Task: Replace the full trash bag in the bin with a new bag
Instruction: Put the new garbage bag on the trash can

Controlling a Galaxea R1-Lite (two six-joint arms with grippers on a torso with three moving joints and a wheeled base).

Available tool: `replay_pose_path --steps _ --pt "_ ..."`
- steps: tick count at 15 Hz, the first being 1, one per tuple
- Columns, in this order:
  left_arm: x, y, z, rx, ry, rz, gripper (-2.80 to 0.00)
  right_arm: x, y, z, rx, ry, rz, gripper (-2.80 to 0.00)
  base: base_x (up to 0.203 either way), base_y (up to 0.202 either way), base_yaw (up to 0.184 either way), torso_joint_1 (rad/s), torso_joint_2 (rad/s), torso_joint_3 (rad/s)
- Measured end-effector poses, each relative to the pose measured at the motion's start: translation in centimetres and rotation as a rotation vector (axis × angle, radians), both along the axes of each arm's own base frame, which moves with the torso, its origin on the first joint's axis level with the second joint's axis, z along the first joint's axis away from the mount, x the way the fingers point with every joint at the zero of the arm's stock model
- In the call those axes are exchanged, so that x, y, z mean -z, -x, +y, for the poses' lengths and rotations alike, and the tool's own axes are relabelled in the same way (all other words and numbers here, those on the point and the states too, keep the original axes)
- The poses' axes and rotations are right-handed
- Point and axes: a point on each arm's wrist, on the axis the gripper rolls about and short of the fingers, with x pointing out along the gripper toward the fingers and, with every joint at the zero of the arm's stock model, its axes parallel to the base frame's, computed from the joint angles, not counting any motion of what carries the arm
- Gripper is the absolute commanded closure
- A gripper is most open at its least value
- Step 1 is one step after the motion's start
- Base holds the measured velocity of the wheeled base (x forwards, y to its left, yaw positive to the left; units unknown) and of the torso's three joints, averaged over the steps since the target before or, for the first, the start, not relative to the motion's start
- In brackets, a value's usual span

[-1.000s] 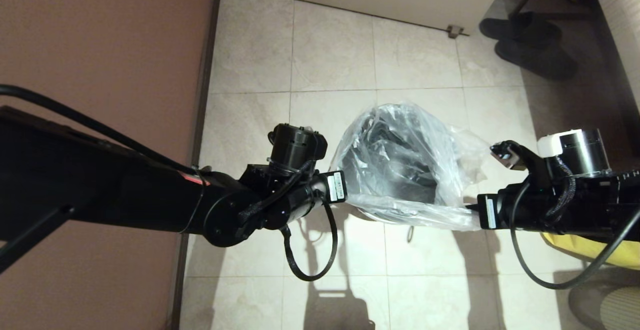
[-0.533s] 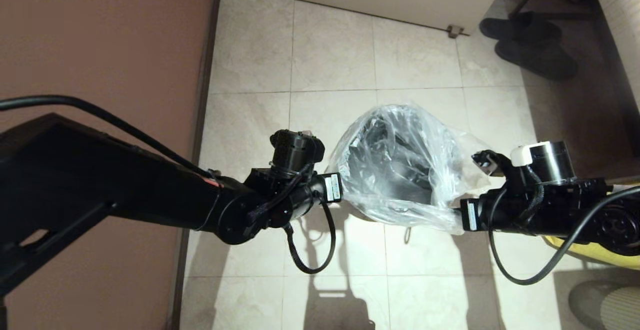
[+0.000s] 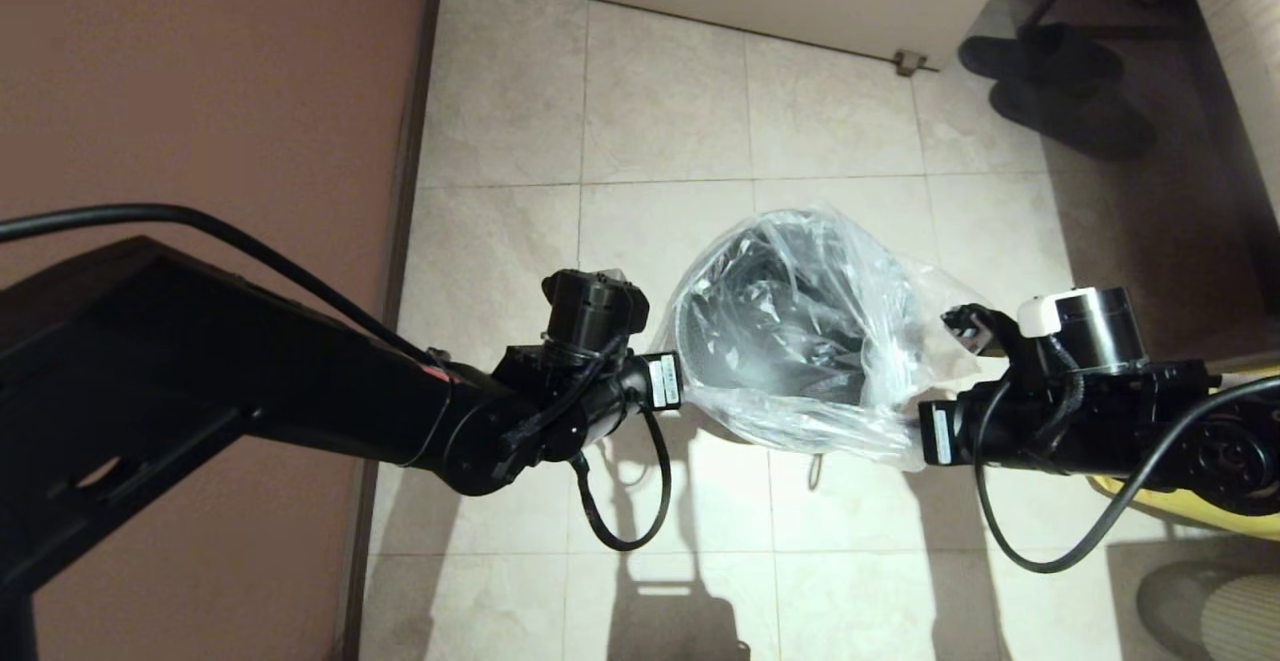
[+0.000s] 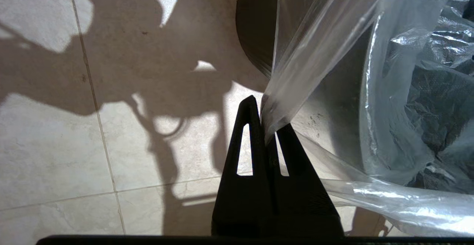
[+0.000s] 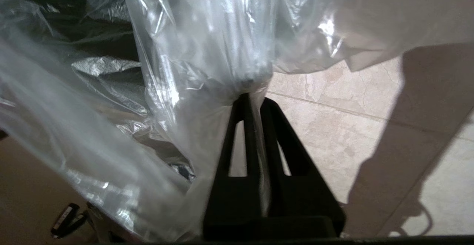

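The bin stands on the tiled floor between my two arms; its dark outer wall shows in the left wrist view. The new bag, clear and crinkly, is draped over and into the bin's mouth, with loose plastic bulging to the right. My left gripper is shut on the bag's edge just outside the bin's left side. My right gripper is shut on a gathered bunch of the bag at the bin's right side. The bin's metal bottom is hidden under plastic.
A brown wall runs close along the left. An opaque yellow bag lies on the floor under my right arm. Dark slippers sit at the far right. A door stop stands by the white door.
Both wrists have dropped a little. The bag between them has slackened and settled lower around the bin.
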Motion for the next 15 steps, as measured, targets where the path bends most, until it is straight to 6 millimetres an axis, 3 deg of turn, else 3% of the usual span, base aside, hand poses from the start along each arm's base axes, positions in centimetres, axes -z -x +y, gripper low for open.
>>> replay_pose_path --steps 1,2,10,15 --pt "0.1 0.0 0.0 0.0 -0.003 0.002 0.0 -0.1 0.1 0.0 0.0 0.0 -0.002 -2.8 0.0 0.0 0.0 0.0 0.0 0.0" --pt "0.1 0.1 0.0 0.001 -0.005 0.004 -2.8 -0.2 0.2 -0.1 0.0 0.0 -0.002 -2.8 0.0 0.0 0.0 0.0 0.0 0.0" --pt "-1.7 1.4 0.1 0.016 0.014 -0.027 -2.8 -1.8 1.7 -0.3 -0.009 -0.018 -0.026 -2.8 0.0 0.0 0.0 0.0 0.0 0.0" --pt "-1.8 2.6 0.5 -0.003 -0.001 -0.027 -2.8 -2.4 2.9 -0.6 -0.012 -0.024 -0.042 -2.8 0.0 0.0 0.0 0.0 0.0 0.0"
